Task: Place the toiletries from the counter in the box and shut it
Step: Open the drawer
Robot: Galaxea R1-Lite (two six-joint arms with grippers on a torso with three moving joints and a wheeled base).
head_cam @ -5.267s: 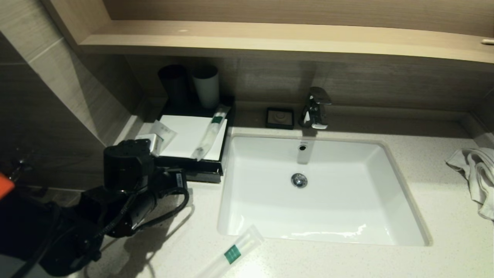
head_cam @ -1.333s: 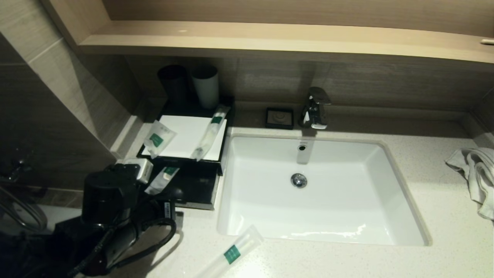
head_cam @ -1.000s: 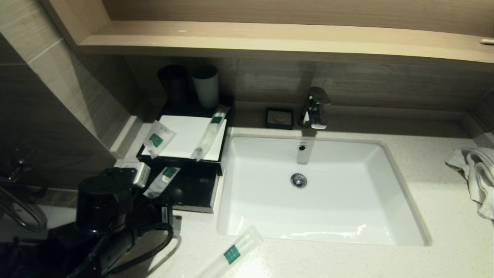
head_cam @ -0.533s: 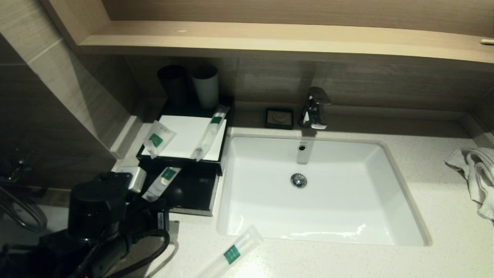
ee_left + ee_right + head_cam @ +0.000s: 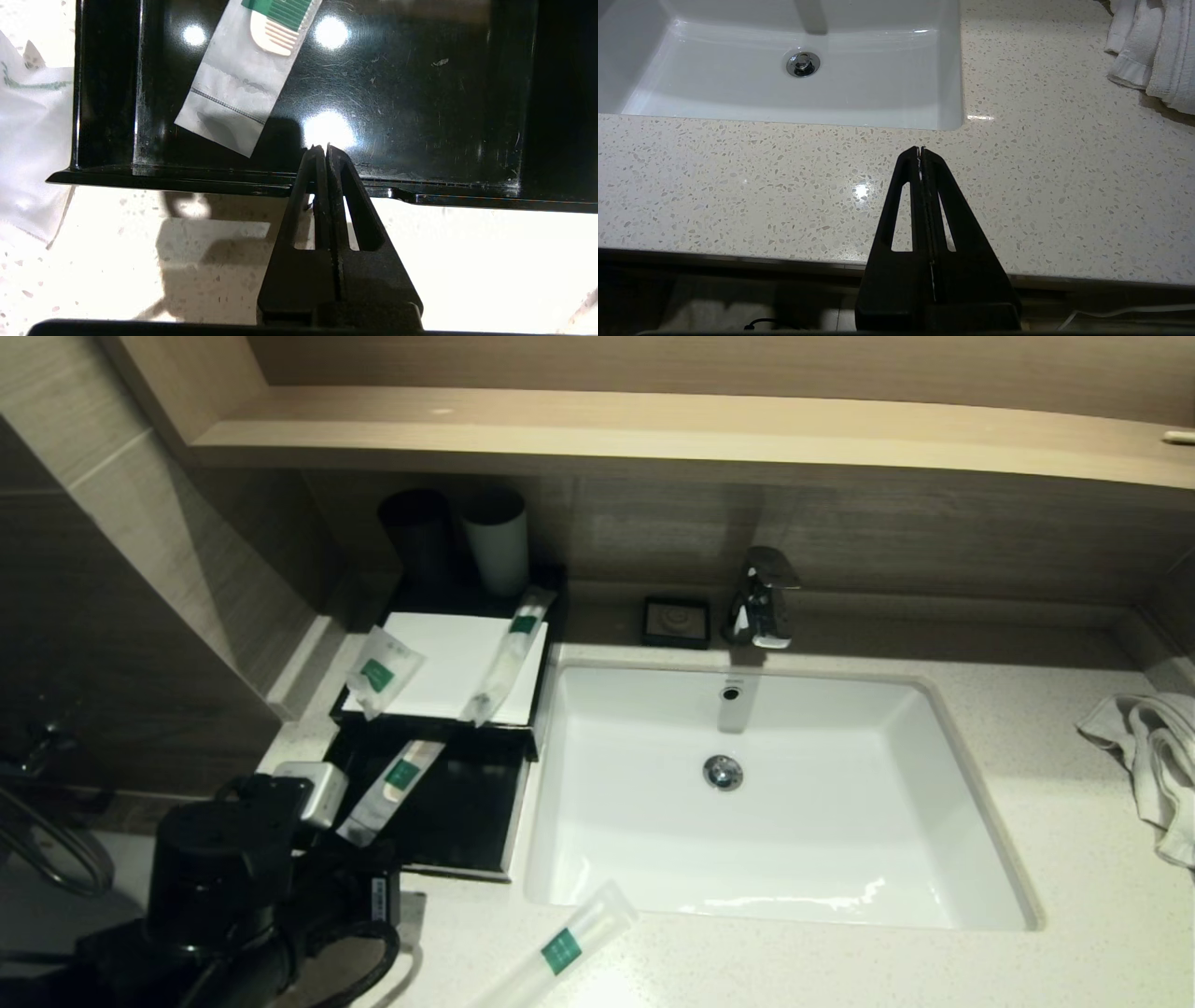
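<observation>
A black box (image 5: 551, 616) with a white top stands left of the sink. Its black drawer (image 5: 467, 803) is pulled out toward me. A white sachet with a green label (image 5: 392, 784) lies in the drawer, and it also shows in the left wrist view (image 5: 243, 79). Another sachet (image 5: 378, 670) and a long clear packet (image 5: 509, 658) lie on the box top. A third long packet (image 5: 560, 947) lies on the counter in front of the sink. My left gripper (image 5: 321, 148) is shut, with its tips over the drawer's front wall (image 5: 187, 175). My right gripper (image 5: 920, 149) is shut and empty above the counter's front edge.
A white sink (image 5: 934, 709) with a faucet (image 5: 761, 597) fills the middle. A black cup (image 5: 415, 537) and a grey cup (image 5: 495, 541) stand on the back of the box. A soap dish (image 5: 676, 621) sits by the faucet. A towel (image 5: 1153, 756) lies at the right. Something white and crinkled (image 5: 28, 140) lies beside the drawer.
My left arm has drawn back toward me and the drawer has slid further out with it. More of the sachet in the drawer shows.
</observation>
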